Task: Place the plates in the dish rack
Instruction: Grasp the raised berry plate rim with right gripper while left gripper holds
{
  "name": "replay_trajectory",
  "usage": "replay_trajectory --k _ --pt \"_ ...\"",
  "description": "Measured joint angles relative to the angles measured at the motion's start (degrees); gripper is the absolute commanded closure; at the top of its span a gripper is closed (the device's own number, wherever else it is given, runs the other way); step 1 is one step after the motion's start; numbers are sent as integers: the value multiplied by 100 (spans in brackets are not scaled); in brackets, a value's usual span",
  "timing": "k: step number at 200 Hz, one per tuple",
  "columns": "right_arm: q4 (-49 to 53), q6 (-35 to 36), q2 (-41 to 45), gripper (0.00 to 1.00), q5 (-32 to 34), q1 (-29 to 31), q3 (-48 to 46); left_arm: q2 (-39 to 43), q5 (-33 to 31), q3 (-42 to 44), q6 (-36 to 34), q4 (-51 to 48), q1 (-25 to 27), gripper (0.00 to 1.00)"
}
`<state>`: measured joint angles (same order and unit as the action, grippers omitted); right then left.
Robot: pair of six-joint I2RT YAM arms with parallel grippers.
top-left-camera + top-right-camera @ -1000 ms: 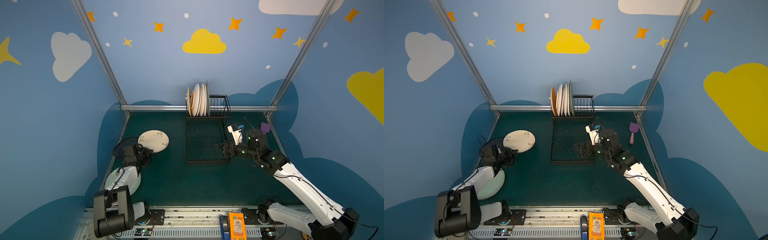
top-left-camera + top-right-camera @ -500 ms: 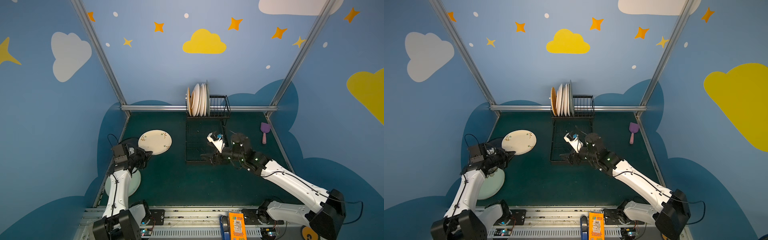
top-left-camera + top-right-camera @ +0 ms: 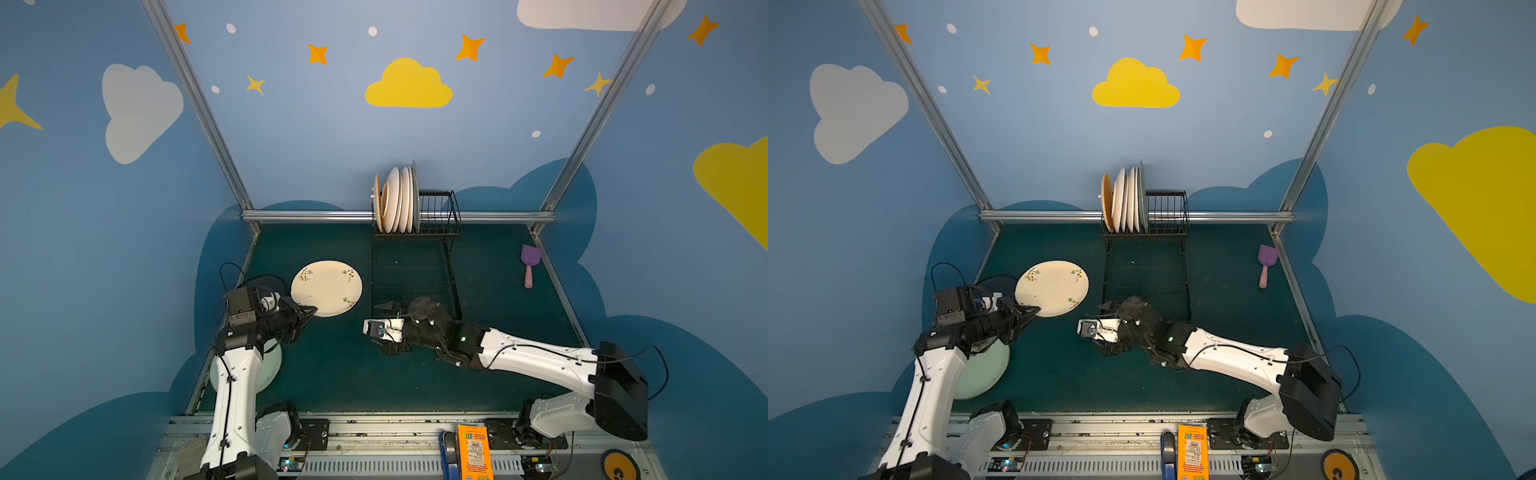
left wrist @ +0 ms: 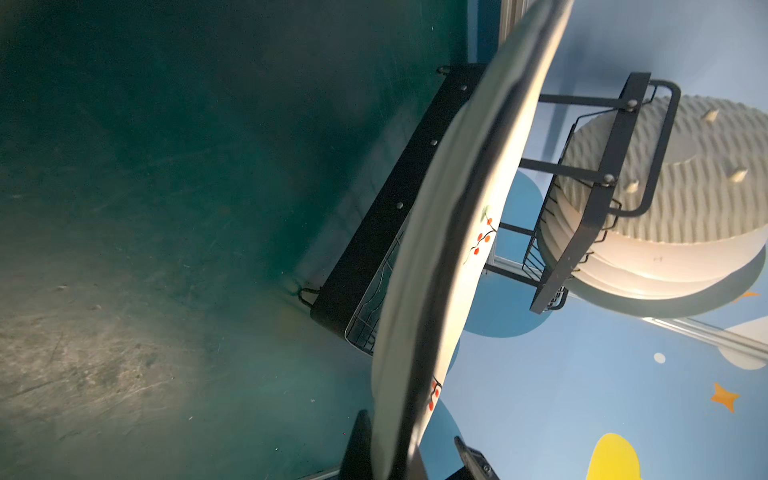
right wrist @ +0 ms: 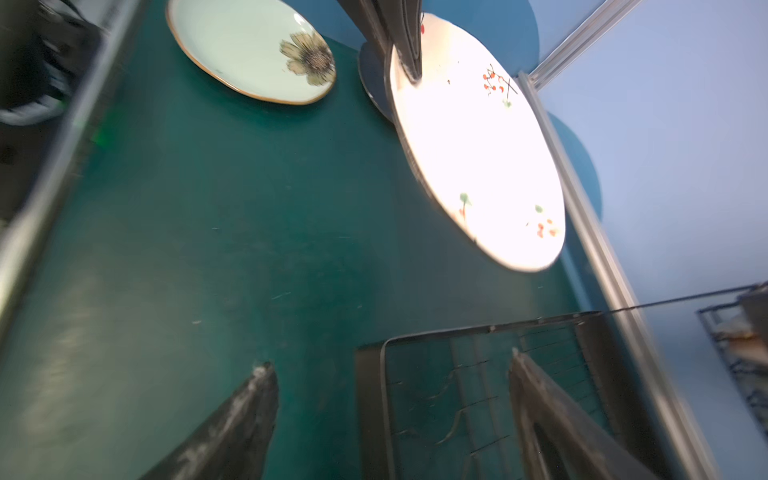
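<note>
My left gripper (image 3: 309, 309) is shut on the near rim of a cream plate with red berry sprigs (image 3: 326, 288), which is raised and tilted above the mat. In the left wrist view that plate (image 4: 449, 249) runs edge-on between the jaws. A mint plate (image 3: 270, 370) lies under my left arm and a dark plate (image 3: 266, 282) lies behind the gripper. The black dish rack (image 3: 415, 266) holds several upright plates (image 3: 397, 203) at its back left. My right gripper (image 3: 382, 330) is open and empty by the tray's near left corner (image 5: 478, 332).
A purple scoop (image 3: 528, 266) lies at the right near the frame rail. An orange box (image 3: 473, 457) stands on the front rail. The right half of the rack's basket (image 3: 438, 212) has free slots. Blue walls close in the back and sides.
The right arm has swept left from the rack's right side to its near left corner. The left arm has straightened and carried the cream plate a little to the right.
</note>
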<state>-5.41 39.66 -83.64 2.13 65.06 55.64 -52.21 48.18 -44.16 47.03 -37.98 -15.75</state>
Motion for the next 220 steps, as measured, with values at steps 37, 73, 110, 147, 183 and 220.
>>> replay_trajectory --k 37,73,110,147,183,220 --pt "-505 852 -855 17 846 426 570 4 -76 -9 -107 -264 170 96" --pt "-940 1362 -1467 18 1217 566 977 4 -129 -9 -111 -306 212 96" --pt "-1318 1744 -2037 25 1510 566 1381 28 -142 -9 -114 -350 243 96" --pt "-1475 1985 -2544 29 1829 566 1856 37 -136 -9 -94 -380 264 96" --pt "-1545 2184 -2780 40 1998 566 2041 35 -249 -83 -63 -422 258 96" --pt "-1631 2378 -2874 61 2144 566 2133 35 -334 -175 -2 -363 229 96"
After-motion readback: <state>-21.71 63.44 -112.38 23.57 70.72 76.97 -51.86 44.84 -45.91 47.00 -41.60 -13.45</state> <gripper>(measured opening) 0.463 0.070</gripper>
